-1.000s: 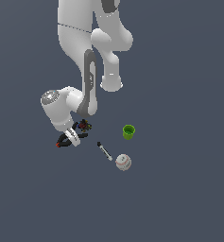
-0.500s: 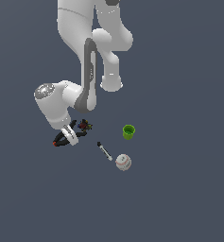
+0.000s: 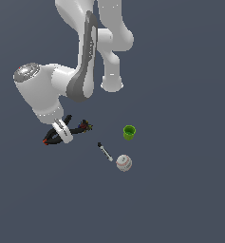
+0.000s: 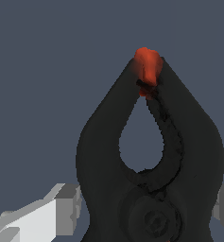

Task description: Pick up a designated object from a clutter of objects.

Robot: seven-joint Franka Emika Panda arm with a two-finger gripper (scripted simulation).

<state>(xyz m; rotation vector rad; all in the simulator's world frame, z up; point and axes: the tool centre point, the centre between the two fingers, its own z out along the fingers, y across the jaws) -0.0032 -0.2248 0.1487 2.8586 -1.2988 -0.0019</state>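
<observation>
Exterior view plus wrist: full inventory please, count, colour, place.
spring clamp: 1, black with red tips, under the wrist at the exterior view's left; fills the wrist view
cup: 1, green, upright, to the exterior view's right of the clamp
marker: 1, black and white, lying between clamp and baseball
baseball: 1, white, next to the marker's end
reddish lump: 1, separate from the clamp
gripper: 1, white, jaws holding the clamp
arm: 1, white and grey

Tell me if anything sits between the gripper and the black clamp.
Nothing visible does. The gripper is already lifting the black clamp, with a finger on either side of its body in the wrist view. The green cup, marker and baseball lie apart, toward the exterior view's right.
</observation>
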